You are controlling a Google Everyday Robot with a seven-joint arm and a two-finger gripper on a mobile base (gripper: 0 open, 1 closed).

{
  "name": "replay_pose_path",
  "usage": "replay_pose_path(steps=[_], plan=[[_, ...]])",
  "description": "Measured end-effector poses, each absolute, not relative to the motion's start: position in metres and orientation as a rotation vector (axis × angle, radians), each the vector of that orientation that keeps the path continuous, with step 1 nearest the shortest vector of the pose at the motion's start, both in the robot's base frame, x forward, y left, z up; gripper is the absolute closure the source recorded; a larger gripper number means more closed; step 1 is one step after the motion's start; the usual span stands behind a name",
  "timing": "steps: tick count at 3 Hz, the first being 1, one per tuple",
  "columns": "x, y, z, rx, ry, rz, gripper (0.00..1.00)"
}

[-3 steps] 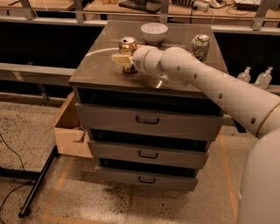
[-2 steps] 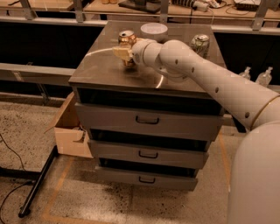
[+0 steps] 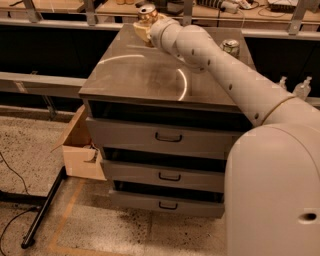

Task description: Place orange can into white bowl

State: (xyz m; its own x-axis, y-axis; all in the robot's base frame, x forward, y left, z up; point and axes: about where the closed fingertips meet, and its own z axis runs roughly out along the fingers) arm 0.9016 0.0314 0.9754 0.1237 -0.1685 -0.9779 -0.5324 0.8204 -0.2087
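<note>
Camera view shows the gripper [image 3: 144,26] over the grey metal counter [image 3: 145,75], jaws apparently pinching the shiny orange-gold drink can [image 3: 146,12] between them: the carry step, which next needs lowering into the small round white bowl, unseen beyond.

The gripper [image 3: 143,29] is at the far edge of the bench [image 3: 140,75], left of centre, gripping the orange can [image 3: 147,12]. The arm [image 3: 225,70] crosses the bench from the front right. A second can [image 3: 230,46] stands on the bench at far right. Drawers [image 3: 167,137] stack beneath. A box [image 3: 80,150] sits on the floor [image 3: 125,225] to the left, and bottles [image 3: 302,89] stand to the right.
</note>
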Motion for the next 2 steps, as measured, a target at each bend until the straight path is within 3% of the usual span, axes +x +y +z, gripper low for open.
replay_pose_path(steps=[2], plan=[[0.9091, 0.028, 0.9871, -0.565, 1.42, 0.272, 1.0]])
